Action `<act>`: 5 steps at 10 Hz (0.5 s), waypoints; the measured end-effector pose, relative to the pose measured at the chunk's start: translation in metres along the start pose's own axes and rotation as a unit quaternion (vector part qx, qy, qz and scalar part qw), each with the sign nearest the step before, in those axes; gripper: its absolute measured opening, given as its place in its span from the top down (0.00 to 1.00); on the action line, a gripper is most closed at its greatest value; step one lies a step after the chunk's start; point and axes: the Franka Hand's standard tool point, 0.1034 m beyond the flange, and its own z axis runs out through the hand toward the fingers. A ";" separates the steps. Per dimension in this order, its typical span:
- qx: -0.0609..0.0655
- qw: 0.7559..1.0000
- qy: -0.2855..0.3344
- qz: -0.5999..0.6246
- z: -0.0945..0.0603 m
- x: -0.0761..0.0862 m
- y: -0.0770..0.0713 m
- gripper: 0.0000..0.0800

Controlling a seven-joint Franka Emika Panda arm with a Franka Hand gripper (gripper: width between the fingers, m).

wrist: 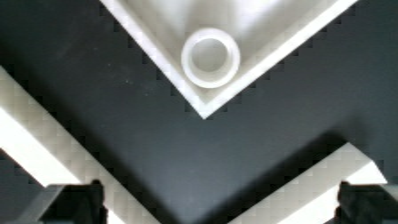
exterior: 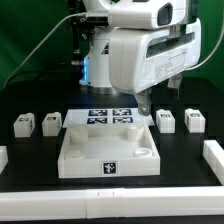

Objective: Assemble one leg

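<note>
In the exterior view, the white robot arm (exterior: 135, 50) reaches down. Its jaws hang near a corner of the white tray (exterior: 80, 167). I cannot tell from here how wide they are. The tray sits on the black desk (exterior: 30, 195). The closest leg (exterior: 167, 121) stands on the desk near the jaws, on the exterior view's right. Another leg (exterior: 194, 122) stands past it. Two more legs (exterior: 50, 122) (exterior: 24, 125) stand well apart from the jaws, on the exterior view's left. The marker board (exterior: 110, 117) lies behind the tray.

In the wrist view, the jaws are wide apart and hold nothing. The dark fingertips (wrist: 68, 205) have parts of two white bars and some desk (wrist: 196, 165) between them. Ahead of the jaws is a tray corner (wrist: 267, 30) with a round hole (wrist: 210, 57).
</note>
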 end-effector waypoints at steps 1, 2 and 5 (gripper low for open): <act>0.000 1.000 0.000 0.000 0.000 0.000 0.000 0.19; 0.000 1.000 0.000 0.000 0.000 0.000 0.000 0.19; 0.006 1.000 -0.006 -0.014 0.005 -0.005 -0.009 0.19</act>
